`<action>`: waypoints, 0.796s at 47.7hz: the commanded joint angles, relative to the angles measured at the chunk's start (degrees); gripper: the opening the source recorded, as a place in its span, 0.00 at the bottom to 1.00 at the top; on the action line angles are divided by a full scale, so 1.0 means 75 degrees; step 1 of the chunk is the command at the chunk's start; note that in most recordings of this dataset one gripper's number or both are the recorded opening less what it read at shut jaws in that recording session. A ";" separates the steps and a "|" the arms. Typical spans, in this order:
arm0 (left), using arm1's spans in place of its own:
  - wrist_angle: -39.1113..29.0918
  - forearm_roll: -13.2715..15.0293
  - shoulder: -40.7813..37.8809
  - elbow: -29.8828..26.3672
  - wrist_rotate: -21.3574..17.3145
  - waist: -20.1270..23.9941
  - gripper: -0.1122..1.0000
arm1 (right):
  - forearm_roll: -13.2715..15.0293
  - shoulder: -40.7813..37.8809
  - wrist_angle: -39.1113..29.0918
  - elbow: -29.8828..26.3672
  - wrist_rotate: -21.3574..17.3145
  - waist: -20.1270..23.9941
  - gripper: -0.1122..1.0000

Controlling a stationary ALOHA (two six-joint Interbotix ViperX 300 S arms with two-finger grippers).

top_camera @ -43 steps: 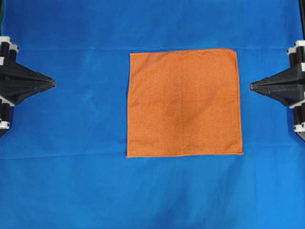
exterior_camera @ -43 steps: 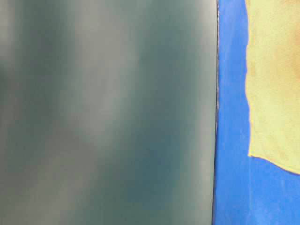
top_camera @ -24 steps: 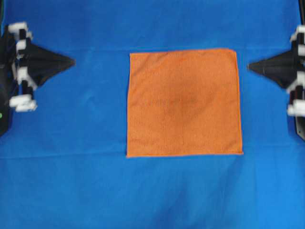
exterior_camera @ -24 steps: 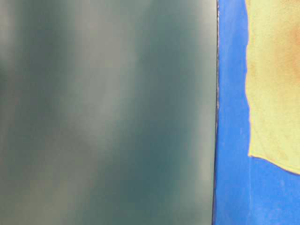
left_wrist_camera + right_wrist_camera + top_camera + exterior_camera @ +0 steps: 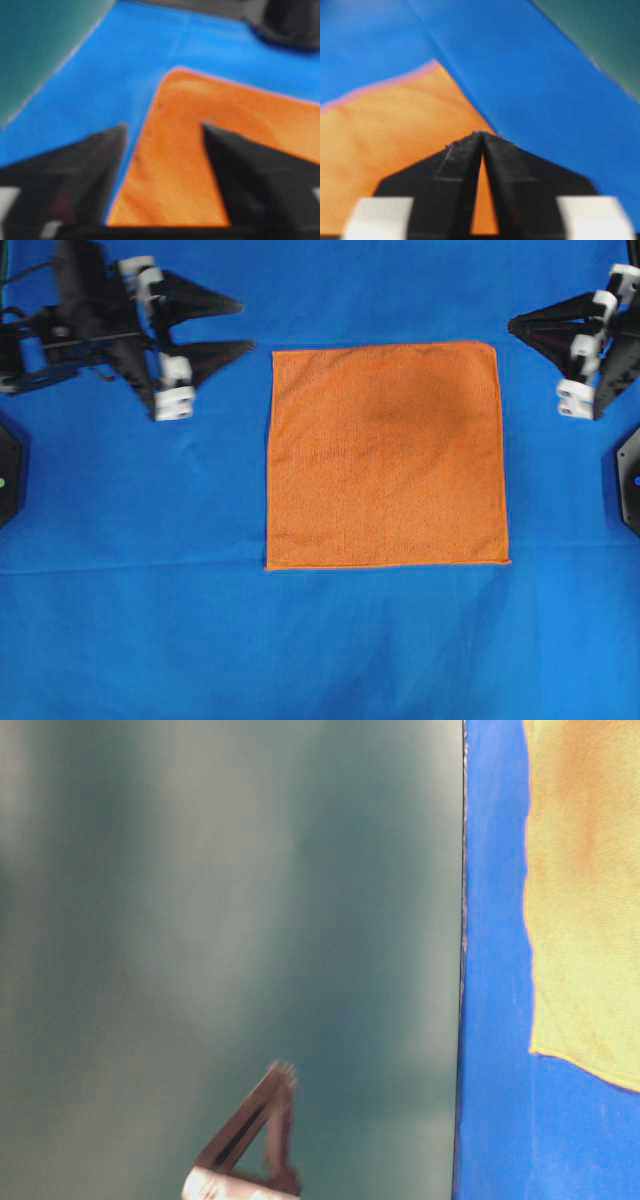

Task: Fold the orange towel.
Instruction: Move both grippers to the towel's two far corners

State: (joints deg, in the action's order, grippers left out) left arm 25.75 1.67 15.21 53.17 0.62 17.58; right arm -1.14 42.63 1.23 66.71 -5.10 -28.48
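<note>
The orange towel [image 5: 388, 454] lies flat and square on the blue cloth, unfolded. My left gripper [image 5: 245, 325] hangs just left of the towel's far left corner, open, with nothing between its fingers. In the left wrist view the towel [image 5: 172, 170] fills the gap in the open left gripper [image 5: 162, 127]. My right gripper [image 5: 512, 326] is just right of the far right corner, its tips together. In the right wrist view the right gripper [image 5: 480, 134] is shut over the towel's [image 5: 395, 125] edge, holding nothing. In the table-level view the towel [image 5: 585, 900] shows at the right.
A blue cloth [image 5: 150, 620] covers the whole table. Dark arm bases sit at the left edge [image 5: 6, 472] and the right edge [image 5: 630, 480]. A blurred black gripper finger [image 5: 255, 1130] shows against the green wall in the table-level view; which arm it belongs to is unclear.
Both arms have swung from the table's sides toward the towel's far corners. The left gripper has gone from shut to open. The towel has not moved.
</note>
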 commanded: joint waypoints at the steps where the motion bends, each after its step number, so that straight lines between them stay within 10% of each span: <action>1: 0.0070 0.0012 -0.0539 -0.0422 0.0000 0.0129 0.77 | 0.0023 -0.0645 0.0070 -0.0070 0.0000 -0.0328 0.42; 8: 0.0070 0.0012 -0.1570 -0.0844 0.0000 0.0387 0.93 | 0.0188 -0.1840 0.0316 -0.0070 0.0023 -0.0691 0.68; 38: 0.0223 0.0070 -0.4125 -0.1477 -0.0012 0.0727 0.90 | 0.0223 -0.5063 0.2121 -0.0141 0.0234 -0.1066 0.58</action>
State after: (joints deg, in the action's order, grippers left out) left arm 27.60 2.02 -16.52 42.45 0.62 22.85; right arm 0.44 4.66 16.52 66.45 -3.69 -36.30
